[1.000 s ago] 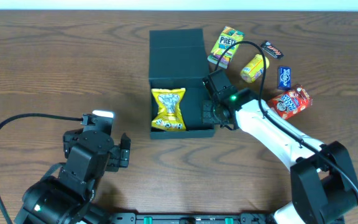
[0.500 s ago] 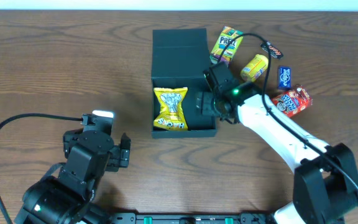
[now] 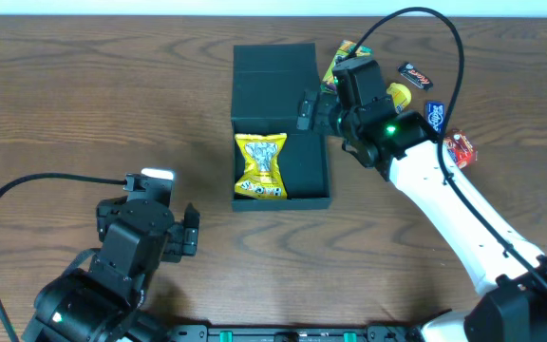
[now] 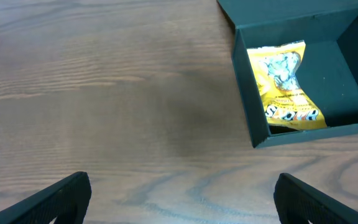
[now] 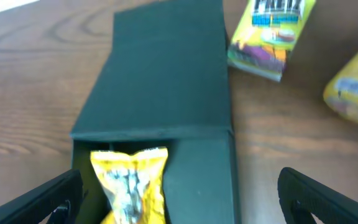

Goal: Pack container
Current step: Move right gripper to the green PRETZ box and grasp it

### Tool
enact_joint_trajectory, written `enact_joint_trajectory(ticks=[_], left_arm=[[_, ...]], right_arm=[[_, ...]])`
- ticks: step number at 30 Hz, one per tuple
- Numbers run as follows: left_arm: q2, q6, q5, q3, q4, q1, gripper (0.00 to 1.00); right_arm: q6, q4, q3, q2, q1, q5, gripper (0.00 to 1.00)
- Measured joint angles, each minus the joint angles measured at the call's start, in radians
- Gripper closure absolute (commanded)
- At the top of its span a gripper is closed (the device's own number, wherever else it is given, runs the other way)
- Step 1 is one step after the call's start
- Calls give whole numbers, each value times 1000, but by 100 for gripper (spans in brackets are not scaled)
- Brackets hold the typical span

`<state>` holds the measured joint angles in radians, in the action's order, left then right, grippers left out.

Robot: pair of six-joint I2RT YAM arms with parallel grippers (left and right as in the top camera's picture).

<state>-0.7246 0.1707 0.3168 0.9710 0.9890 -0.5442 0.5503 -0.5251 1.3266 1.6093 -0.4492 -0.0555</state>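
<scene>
- The matte black, square, shallow cardboard box [image 3: 307, 176] sits in the middle of the brown wooden surface [image 3: 84, 95], toward the far side.
- Its flap lid [image 3: 272, 85] is open and lies flat on the surface behind the box.
- A crinkly yellow snack bag [image 3: 260, 164] lies inside the box, against the left wall. The right half of the box floor is bare.
- The right end effector [image 3: 311, 109] hangs over the right side of the box, near where the lid joins it. Its two fingers are spread wide apart and it has hold of nothing.
- The left end effector [image 3: 190, 231] is down near the front left of the surface, well apart from the box. Its fingers are wide apart too, with only bare wood between them.
- A green and yellow snack carton [image 5: 269, 31] lies just beside the right edge of the lid.
- A small round yellow packet [image 3: 399, 95], a thin black candy bar [image 3: 414, 74], a small blue packet [image 3: 434, 116] and a red packet [image 3: 461, 147] lie on the surface to the right of the box.
</scene>
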Motion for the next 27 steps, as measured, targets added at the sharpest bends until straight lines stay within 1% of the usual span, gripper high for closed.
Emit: enact_joint_trajectory(ticks=[4,7,10,13,17,18,21,23,27], left_arm=[[0,0,0,0,0,0,5],[0,0,0,0,0,0,5],[0,0,0,0,0,0,5],[0,0,0,0,0,0,5],[0,0,0,0,1,0,5],[0,0,0,0,0,0,5],[0,0,0,0,0,0,5],[0,0,0,0,0,0,5],[0,0,0,0,0,0,5]], right_arm=[[-13,89,0,2,12,-32,1],[-13,122,1,19,57,-42,1],[-12,110,25,70,125,-41,1],[-10,64,117,171,184,-38,1],[-11,-84,333,338,213,-28,1],[-11,-134,423,401,216,-28,1],[-11,-217,608,541,217,-22,1],[-11,-299,779,666,217,-23,1],[-10,-381,958,803,219,-21,1]])
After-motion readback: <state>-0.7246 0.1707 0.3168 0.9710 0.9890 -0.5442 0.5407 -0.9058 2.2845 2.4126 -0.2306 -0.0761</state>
